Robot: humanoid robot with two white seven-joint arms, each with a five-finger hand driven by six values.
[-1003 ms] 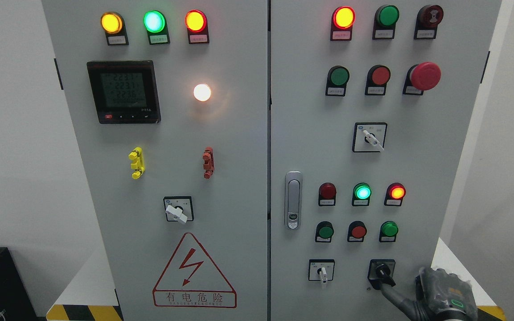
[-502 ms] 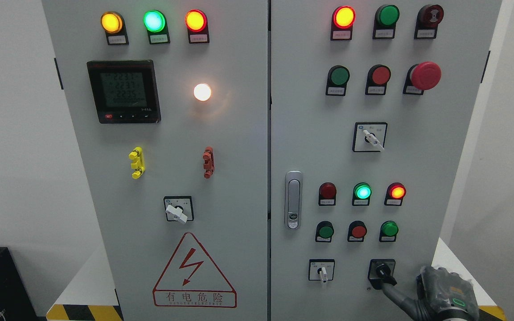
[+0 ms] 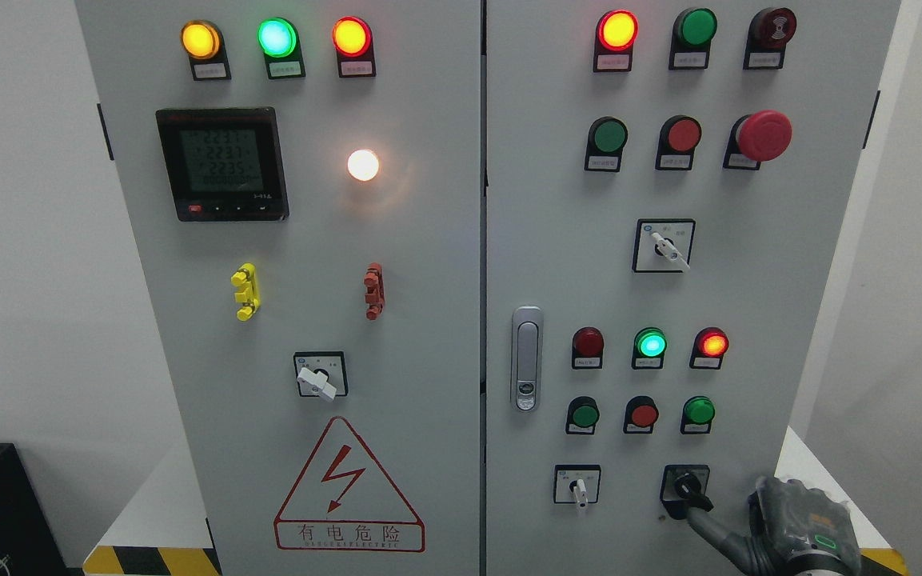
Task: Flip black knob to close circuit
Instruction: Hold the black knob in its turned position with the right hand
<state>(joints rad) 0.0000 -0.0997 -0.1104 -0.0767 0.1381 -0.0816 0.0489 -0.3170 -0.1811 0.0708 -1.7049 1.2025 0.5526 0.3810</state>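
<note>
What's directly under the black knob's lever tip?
A finger of the right hand reaches up to the black knob, its tip meeting the lever end. Whether it presses cannot be seen; the contact is hidden.

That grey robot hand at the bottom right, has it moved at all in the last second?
Yes, slightly. The right hand has drifted a little to the right, its finger still reaching up to the black knob, judged against the knob's fixed square plate.

right hand [image 3: 780,524] low at the bottom right, one finger [image 3: 712,528] extended up-left
</note>
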